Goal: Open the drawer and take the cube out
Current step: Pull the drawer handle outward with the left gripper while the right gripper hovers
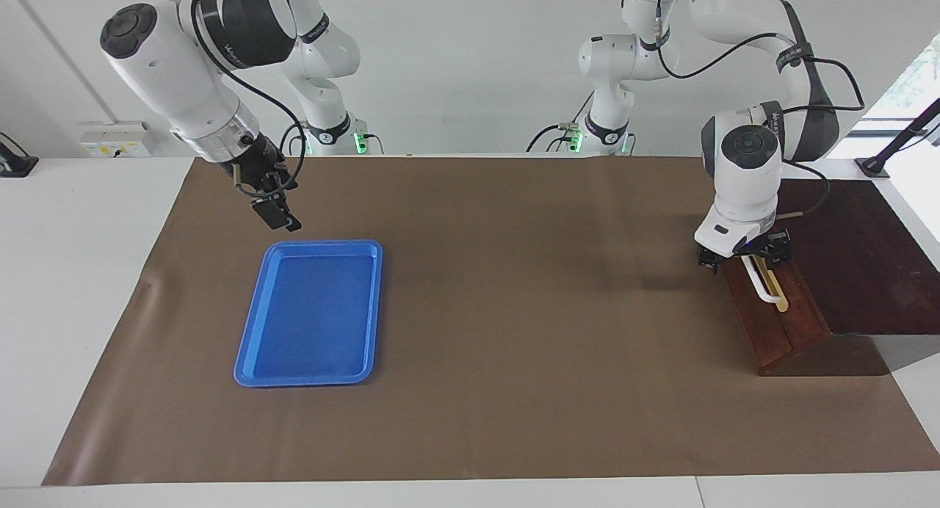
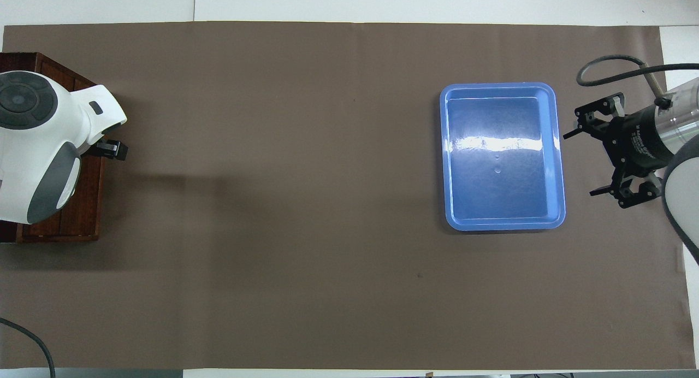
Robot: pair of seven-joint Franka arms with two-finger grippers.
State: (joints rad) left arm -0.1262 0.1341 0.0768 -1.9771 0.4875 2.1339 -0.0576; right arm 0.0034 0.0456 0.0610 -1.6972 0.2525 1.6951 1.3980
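Nearest the robots, at the left arm's (image 1: 742,170) end of the counter: left jaws spread wide, straddling the nearer end of the white handle (image 1: 767,288), apparently lined up to close on it and pull; contact impossible to confirm. Just under them, the drawer (image 1: 778,324) fully shut in its dark box (image 1: 859,251), front slanted toward the brown mat (image 1: 514,346). No sign of the cube anywhere, so presumably inside the drawer. Toward the other end, right jaws on the right arm (image 1: 183,75) also wide and empty, still moving in over the mat just short of the blue tray's (image 1: 308,313) nearer edge, likely getting into place for step 2, the pick once the drawer opens. Farthest out, the tray lying flat with nothing in it, probably the drop spot.
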